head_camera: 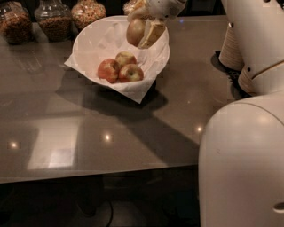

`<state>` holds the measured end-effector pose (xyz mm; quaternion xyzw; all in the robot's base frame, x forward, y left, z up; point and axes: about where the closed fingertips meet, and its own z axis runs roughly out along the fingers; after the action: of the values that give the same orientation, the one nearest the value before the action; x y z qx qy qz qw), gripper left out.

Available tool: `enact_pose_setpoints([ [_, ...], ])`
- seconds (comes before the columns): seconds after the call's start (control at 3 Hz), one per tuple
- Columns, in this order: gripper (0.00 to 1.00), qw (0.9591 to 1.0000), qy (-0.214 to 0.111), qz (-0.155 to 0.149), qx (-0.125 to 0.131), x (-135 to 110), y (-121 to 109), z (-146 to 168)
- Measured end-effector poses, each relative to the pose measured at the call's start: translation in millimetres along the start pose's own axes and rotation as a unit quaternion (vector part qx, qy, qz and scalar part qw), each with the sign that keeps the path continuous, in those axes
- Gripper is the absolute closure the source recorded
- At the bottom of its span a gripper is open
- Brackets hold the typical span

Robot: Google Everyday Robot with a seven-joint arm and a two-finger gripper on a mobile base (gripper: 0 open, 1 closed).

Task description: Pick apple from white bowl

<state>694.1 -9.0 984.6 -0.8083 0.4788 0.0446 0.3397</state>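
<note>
One large white robot body fills the near right corner of your view, and its arm rises along the right edge. Ahead of it lies one dark, glossy table, with three small spots of light reflected along its near part and one pale square reflection to the left. Further in, left of centre, stands one white bowl, deep and round, lined with crinkled white paper whose corners hang out over the rim at the front and at the left. Count four apples in all. Three rest in the bowl, clustered low and touching: one clearly redder apple on the left, one reddish-yellow apple just beside it on the right, and one smaller pale apple behind the two. The fourth, the apple you are after, is golden-tan and the largest; it hangs clear of the other three, above the far right part of the bowl, near the rim. Your gripper reaches in from the top edge and is opening around this apple, with one beige finger at its right side and the other mostly hidden behind it. To the right, beside the arm, stand two stacks of beige paper bowls. At the back edge of the table you have a row of glass jars: three in plain sight, holding brown and tan contents, and a fourth only partly seen behind the gripper.
</note>
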Motion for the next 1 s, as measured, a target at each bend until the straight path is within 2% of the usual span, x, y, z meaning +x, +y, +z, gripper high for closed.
enact_pose_setpoints([
  [0.33,0.0,1.0,0.0,0.0,0.0,0.1,-0.1,0.3],
  [0.67,0.0,1.0,0.0,0.0,0.0,0.3,-0.4,1.2],
  [1.0,0.17,0.9999,0.005,0.006,-0.009,7.2,-0.7,10.9],
])
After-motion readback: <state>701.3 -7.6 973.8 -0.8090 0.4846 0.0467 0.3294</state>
